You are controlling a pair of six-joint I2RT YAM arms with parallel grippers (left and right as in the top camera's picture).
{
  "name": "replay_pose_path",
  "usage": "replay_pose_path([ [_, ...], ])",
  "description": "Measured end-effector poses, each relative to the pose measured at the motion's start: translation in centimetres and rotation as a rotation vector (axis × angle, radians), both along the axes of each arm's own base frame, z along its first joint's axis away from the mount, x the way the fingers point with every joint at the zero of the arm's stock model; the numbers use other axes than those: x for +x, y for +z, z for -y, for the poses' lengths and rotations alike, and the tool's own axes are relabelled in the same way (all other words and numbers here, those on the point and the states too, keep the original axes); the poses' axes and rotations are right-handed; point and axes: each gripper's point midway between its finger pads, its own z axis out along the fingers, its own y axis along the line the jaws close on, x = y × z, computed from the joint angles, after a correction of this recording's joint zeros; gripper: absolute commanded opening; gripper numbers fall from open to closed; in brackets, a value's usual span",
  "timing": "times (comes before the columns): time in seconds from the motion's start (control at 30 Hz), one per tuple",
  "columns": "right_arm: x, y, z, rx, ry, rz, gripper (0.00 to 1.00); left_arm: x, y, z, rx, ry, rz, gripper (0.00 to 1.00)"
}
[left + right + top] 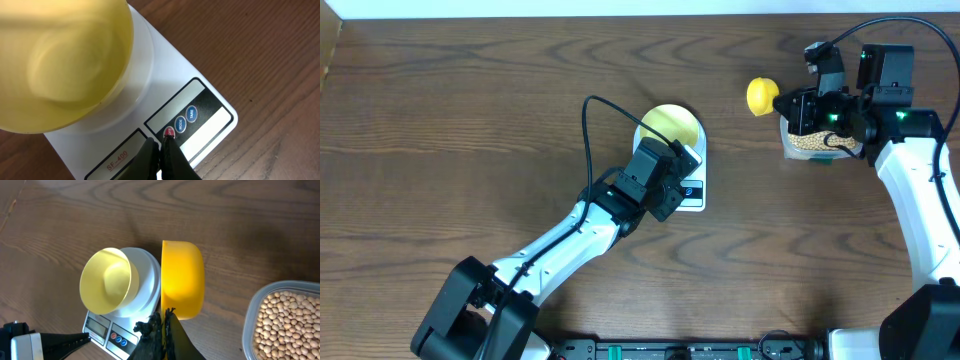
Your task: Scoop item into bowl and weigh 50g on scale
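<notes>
bowl: 1 | scale: 1 | buttons: 3 | scoop: 1 | container: 1 | beans: many

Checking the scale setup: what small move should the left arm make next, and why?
Probably press the shut left gripper down on the scale's red button: its tips are at it, the display looks blank, and the empty pale yellow bowl sits on the platform.

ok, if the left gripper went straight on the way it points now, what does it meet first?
The front of the scale, most likely its red button. The left gripper, fingers shut, aims straight at it. Whether it already touches is unclear from the wrist view.
</notes>
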Motion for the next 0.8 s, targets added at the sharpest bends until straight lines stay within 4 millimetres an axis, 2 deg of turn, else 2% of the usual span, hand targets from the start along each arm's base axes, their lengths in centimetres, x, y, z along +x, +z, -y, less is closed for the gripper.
replay_pose_path([
  [0.8, 0.27, -0.19, 0.52, -0.028, -0.022, 0.004, 0.01, 0.12, 0.04, -0.09, -0.001, 0.003, 0.002, 0.07],
])
